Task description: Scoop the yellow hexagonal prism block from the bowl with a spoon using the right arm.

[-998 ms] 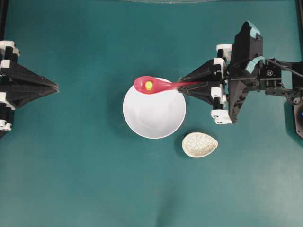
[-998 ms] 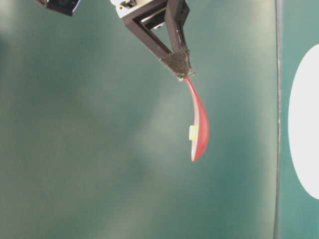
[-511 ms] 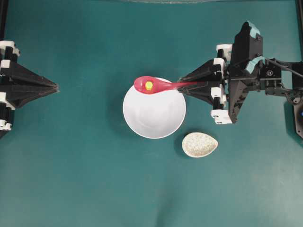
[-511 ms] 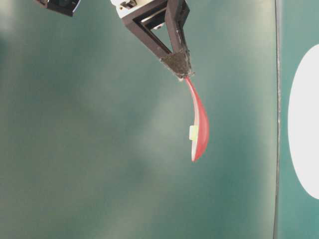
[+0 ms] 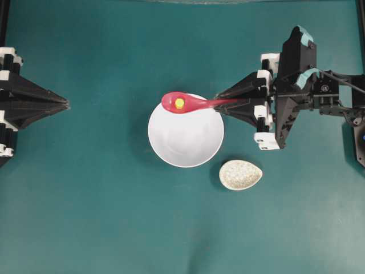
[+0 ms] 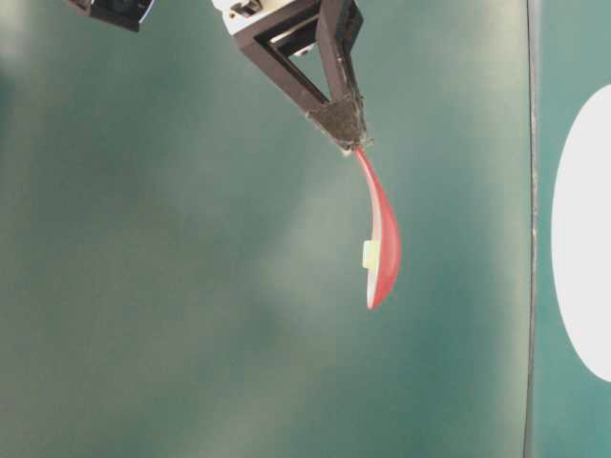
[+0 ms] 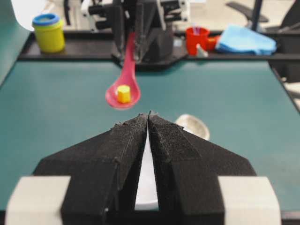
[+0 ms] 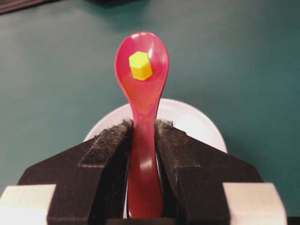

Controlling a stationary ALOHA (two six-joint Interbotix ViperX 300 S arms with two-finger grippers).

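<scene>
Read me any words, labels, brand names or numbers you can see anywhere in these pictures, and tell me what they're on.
None can be read. The spoon, yellow block, bowl and speckled dish are plain. The yellow jar and red cup behind the table are too blurred to tell.

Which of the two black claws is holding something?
The right gripper, with teal caps: it pinches the spoon carrying the yellow block. The left gripper is shut on nothing.

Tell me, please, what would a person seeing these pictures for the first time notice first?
Probably the red spoon, held by its handle in the right gripper above the far rim of the white bowl, with a small yellow block sitting in its head. The bowl looks empty, and a speckled beige dish lies on the green table beside it.
</scene>
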